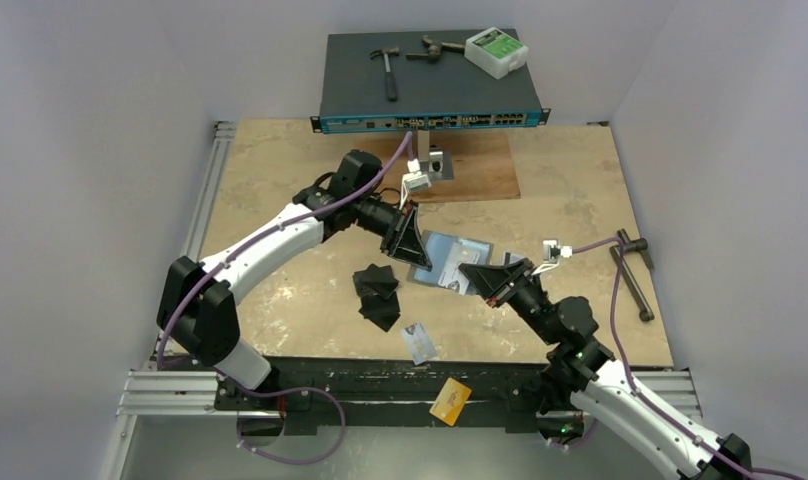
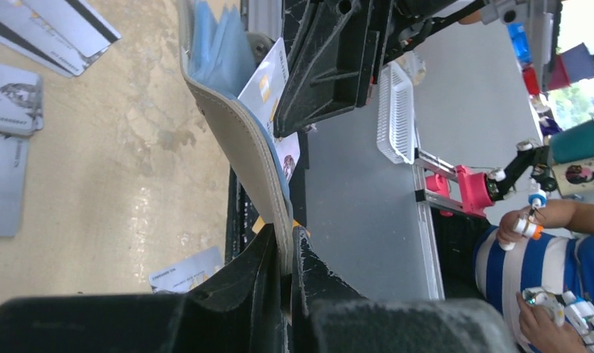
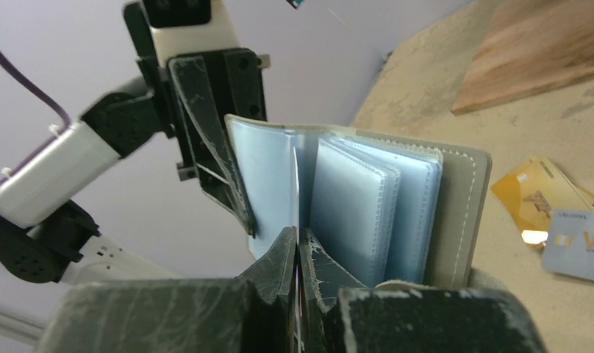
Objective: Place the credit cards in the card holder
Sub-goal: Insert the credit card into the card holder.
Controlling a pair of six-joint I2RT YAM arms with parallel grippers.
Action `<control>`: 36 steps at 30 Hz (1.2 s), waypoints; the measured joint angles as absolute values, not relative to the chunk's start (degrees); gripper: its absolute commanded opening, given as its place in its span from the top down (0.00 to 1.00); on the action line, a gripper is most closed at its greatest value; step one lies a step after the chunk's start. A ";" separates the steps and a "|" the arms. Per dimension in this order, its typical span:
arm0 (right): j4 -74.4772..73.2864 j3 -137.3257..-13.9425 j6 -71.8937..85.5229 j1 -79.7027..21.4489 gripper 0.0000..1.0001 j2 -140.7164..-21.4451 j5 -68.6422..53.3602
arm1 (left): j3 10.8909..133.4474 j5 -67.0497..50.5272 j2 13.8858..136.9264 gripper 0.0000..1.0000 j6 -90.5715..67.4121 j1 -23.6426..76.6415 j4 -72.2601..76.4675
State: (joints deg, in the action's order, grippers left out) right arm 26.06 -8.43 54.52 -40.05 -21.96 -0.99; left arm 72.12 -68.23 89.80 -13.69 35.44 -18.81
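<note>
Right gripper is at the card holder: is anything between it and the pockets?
Nothing visible does. The left gripper clamps the card holder by one edge of its grey cover, and the blue sleeves are fanned open. The right gripper sits right at them, with a white chip card pinched at its tip.

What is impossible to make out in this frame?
Right wrist: fingers of the right claw hide whether its credit card has entered the card holder.
Top external: left claw and right claw cover part of the card holder.
Left wrist: grey cards cut by frame edge.
</note>
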 measured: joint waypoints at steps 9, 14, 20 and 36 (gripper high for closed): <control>11.33 -9.67 52.47 -40.10 1.00 -20.34 0.45 | 74.72 -59.13 92.20 0.93 -7.81 35.40 -33.56; 2.70 -10.96 51.24 -40.10 1.00 -19.77 2.44 | 67.40 -56.27 99.29 0.92 -14.13 37.65 -27.73; -6.11 -12.67 49.21 -40.10 1.00 -16.78 5.43 | 65.43 -54.61 109.60 0.92 -21.28 42.17 -19.64; -6.70 -9.30 50.33 -40.07 1.00 -32.88 -1.72 | 63.00 -41.95 110.83 0.49 -26.46 42.87 -12.53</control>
